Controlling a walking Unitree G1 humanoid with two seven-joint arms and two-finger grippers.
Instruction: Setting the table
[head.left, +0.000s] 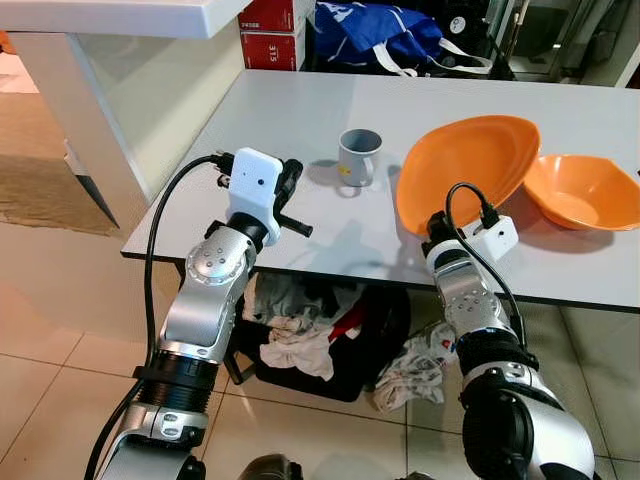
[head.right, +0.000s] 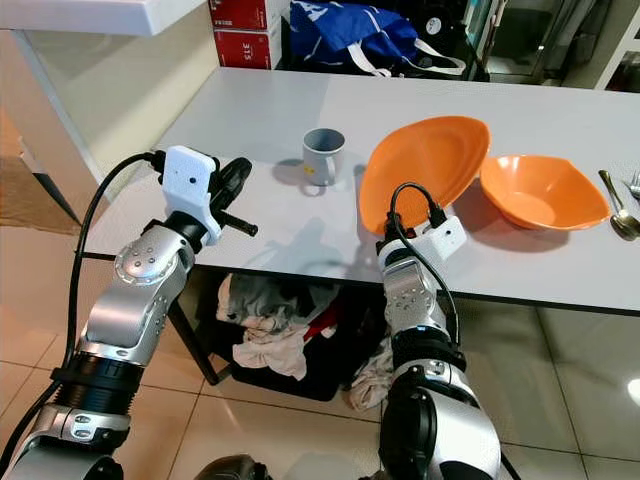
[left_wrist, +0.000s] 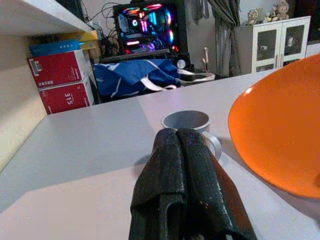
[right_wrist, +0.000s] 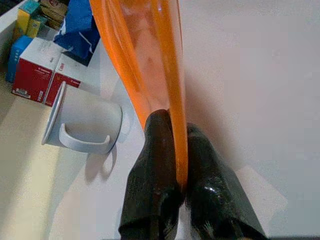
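Overhead, from the head camera: the right gripper (head.left: 432, 226) is clamped on the near rim of an orange plate (head.left: 465, 165), which stands tilted on the white table (head.left: 300, 120), its near edge low and its far edge raised. An orange bowl (head.left: 582, 190) sits just beside the plate on the right. A grey mug (head.left: 357, 155) stands upright to the plate's left, apart from it. The left gripper (head.left: 292, 200) hovers over the table's near left part, short of the mug. A spoon (head.right: 620, 215) lies at the table's right edge. Laundry (head.left: 300, 335) is heaped beneath the table.

Left wrist view: both fingers (left_wrist: 175, 175) are pressed together, empty, pointing at the mug with the plate alongside.

Right wrist view: two fingers (right_wrist: 155, 165) pinch the plate's thin rim between them; the mug lies nearby.
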